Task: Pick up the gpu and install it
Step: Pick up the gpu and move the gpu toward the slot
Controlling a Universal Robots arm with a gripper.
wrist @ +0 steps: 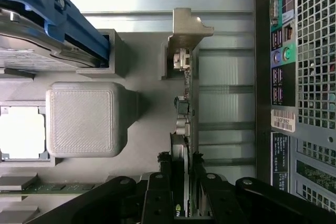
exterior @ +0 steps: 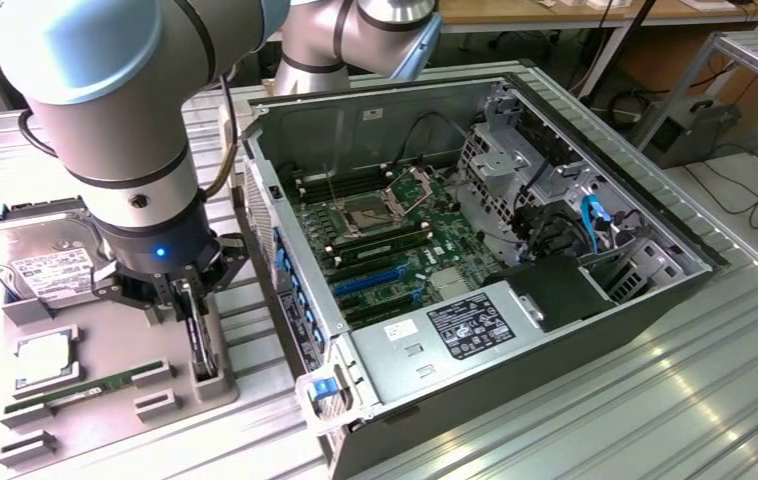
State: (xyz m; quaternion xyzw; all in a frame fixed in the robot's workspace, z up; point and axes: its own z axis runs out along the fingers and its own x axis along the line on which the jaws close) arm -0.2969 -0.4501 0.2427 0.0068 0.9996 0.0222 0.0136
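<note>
The gpu (exterior: pixel 202 345) is a thin black card standing on edge in a slot at the right side of the grey fixture tray (exterior: pixel 112 425), at the exterior view's left. My gripper (exterior: pixel 190 298) reaches down over its upper end. In the wrist view the gpu (wrist: pixel 186 103) appears edge-on, running from its metal end bracket (wrist: pixel 184 30) down between my black fingers (wrist: pixel 164 174). The gripper (wrist: pixel 182 160) is shut on the card, one finger against each face. The card still sits in its holder.
The open computer case (exterior: pixel 646 300) lies right of the tray, with the motherboard's blue slots (exterior: pixel 372 280) exposed. Its rear panel (wrist: pixel 304 77) stands close beside the card. On the tray are a silver hard drive (exterior: pixel 39 262), a CPU (exterior: pixel 43 358) and a green memory stick (exterior: pixel 86 392).
</note>
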